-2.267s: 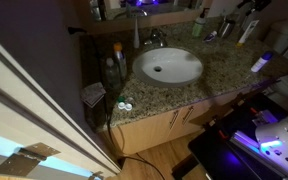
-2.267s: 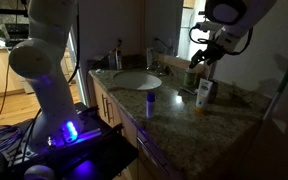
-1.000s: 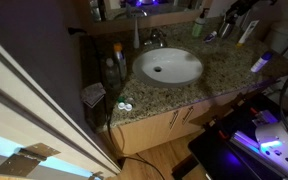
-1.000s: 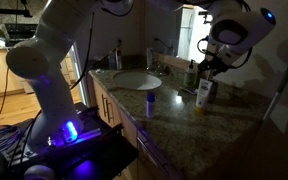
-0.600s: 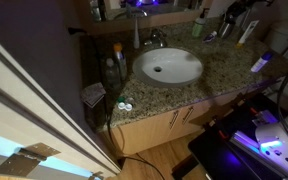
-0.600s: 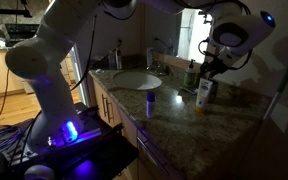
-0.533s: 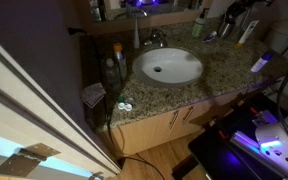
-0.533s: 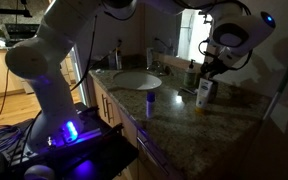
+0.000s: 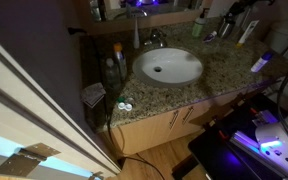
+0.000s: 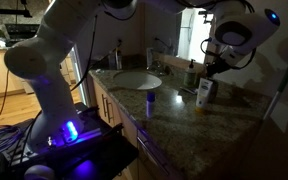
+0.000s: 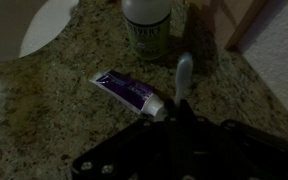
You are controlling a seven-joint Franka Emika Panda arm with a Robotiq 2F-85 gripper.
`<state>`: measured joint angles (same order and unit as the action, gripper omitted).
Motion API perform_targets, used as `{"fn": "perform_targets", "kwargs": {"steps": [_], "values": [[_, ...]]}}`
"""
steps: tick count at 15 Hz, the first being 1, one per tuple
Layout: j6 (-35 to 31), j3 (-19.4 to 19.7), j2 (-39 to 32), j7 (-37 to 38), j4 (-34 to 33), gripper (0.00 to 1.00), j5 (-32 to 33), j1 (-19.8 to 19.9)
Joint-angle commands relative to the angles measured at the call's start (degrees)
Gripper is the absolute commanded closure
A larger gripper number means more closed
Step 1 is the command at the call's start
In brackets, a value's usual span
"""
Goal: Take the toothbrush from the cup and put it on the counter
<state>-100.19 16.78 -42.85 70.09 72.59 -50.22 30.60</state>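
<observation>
One speckled bench [image 11: 44, 110] with one white basin [image 11: 42, 25] bears one purple-and-white tube [image 11: 130, 93] and one white bottle [image 11: 147, 22] — dark fingers [image 11: 174, 125] pinch one white toothbrush [image 11: 184, 75].

The end effector [image 10: 210, 72] (with its gripped toothbrush [image 11: 183, 78]) has dropped toward the counter [image 10: 184, 122].

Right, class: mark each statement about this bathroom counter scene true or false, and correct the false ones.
1. The basin is white and oval. True.
2. The purple-and-white tube stands upright. False: it lies flat on the counter.
3. The cabinets are light wood. True.
4. The claw hangs over the basin. False: it is over granite beside it.
5. The claw grips a slim white toothbrush. True.
</observation>
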Motion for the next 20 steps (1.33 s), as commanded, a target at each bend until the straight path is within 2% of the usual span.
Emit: {"fn": "perform_targets", "kwargs": {"steps": [1,7,12,15,20], "values": [[0.00,-1.59,-0.79,-1.06,-1.31,1.00,-1.38,1.75],[2.02,-1.97,1.89,-3.93,-0.14,0.99,-1.86,2.93],[5.21,-1.27,8.65,-12.09,2.24,0.99,-2.55,4.64],[12.45,-1.75,12.35,-16.03,1.70,0.99,-2.35,6.96],[33.01,-1.01,17.13,-22.17,0.48,0.99,-0.84,9.57]]}}
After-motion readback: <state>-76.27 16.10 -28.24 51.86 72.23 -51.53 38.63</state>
